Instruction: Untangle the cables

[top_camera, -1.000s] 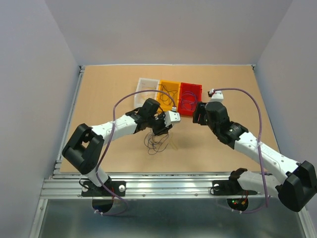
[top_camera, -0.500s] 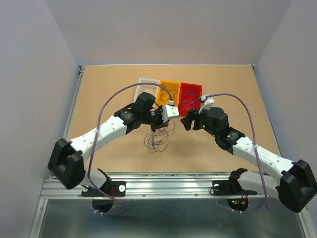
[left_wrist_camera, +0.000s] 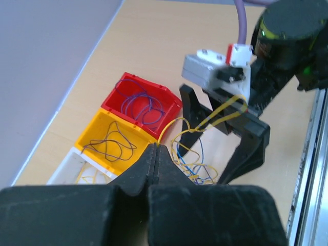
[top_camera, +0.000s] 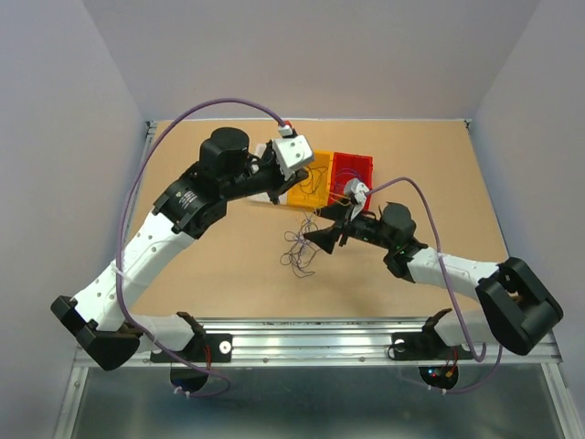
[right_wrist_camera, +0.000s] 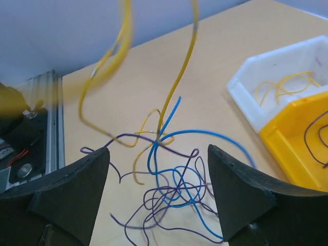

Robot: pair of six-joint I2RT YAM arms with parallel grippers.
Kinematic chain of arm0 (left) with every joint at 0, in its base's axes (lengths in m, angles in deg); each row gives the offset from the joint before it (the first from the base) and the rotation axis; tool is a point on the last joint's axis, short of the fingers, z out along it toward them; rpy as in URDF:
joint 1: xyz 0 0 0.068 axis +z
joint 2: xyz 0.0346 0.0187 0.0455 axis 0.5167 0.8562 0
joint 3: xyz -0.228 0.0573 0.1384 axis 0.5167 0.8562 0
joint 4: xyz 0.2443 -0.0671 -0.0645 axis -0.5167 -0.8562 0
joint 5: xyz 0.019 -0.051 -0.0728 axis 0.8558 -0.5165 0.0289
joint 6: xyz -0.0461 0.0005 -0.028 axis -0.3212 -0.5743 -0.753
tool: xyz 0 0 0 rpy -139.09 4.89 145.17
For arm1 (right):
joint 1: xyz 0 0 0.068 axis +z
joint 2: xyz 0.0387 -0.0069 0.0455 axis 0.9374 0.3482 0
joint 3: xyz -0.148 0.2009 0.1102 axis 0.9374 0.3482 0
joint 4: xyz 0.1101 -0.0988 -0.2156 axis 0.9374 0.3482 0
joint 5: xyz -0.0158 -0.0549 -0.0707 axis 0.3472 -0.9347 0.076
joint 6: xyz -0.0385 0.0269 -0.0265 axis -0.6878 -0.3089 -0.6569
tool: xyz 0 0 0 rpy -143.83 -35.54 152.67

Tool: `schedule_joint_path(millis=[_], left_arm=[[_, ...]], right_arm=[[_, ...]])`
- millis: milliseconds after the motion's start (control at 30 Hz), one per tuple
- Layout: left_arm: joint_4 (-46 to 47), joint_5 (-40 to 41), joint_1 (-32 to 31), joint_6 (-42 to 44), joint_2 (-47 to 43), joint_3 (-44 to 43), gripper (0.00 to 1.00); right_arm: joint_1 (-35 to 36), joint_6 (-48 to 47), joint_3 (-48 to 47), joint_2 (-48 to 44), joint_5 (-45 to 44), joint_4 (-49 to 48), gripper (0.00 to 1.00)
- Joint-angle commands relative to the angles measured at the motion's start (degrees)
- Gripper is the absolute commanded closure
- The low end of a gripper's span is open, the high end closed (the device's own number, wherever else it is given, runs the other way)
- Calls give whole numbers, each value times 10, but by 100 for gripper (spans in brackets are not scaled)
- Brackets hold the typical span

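- Left pincer [left_wrist_camera: 155,148]: jaws pressed together with no gap. A yellow cable [right_wrist_camera: 180,77] is pinched at the tips.
- Left pincer is raised off the desk [top_camera: 228,265], up by the row of bins in the top view.
- The yellow cable runs out of the closed tips, loops once, then drops to the tangle. In the right wrist view two yellow runs climb from the tangle out of the top of frame, and the nearer one is blurred.
- Right pincer [right_wrist_camera: 159,149]: jaws spread wide, gripping nothing. It sits well above the desk, tips aimed at the tangle.
- Cables [right_wrist_camera: 174,197]: a loose knot of blue and purple strands hanging from the yellow cable. It sits between and just ahead of the right fingers, touching neither as far as can be seen.
- The yellow cable is threaded into the upper part of the knot, where one blue end sticks up beside it.
- From the top view the tangle hangs over mid-desk, just left of the right pincer and nearer than the bins.
- Red bin [left_wrist_camera: 141,102]: purple coils inside.
- Yellow bin [left_wrist_camera: 113,143]: touching the red one, with dark thin strands inside.
- White bin [right_wrist_camera: 271,77]: at the end of the row against the yellow bin, with a few yellow strands inside. It is mostly hidden behind the left arm in the top view.
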Motion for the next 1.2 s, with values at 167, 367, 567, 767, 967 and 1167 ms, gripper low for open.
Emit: schedule_joint_path(millis=[167,367,567,767,967,1167], left_arm=[[30,98,-3,-77,16,-147,100],[90,152,-3,-117,23,-220,100],[105,111,-3,-152,21,-270,100],[149,205,-3,-131,20,-310,100],[225,344,-3,-48,-5,-310,100],[334,438,-3,38,-28,-261,100]], right_arm=[[9,24,-52,119,58,-162,21],[18,58,-92,200,72,-212,36],[28,61,-94,220,50,-251,49],[31,76,-73,218,33,-253,99],[36,98,55,147,-13,-247,99],[38,63,93,-8,-123,45,99]])
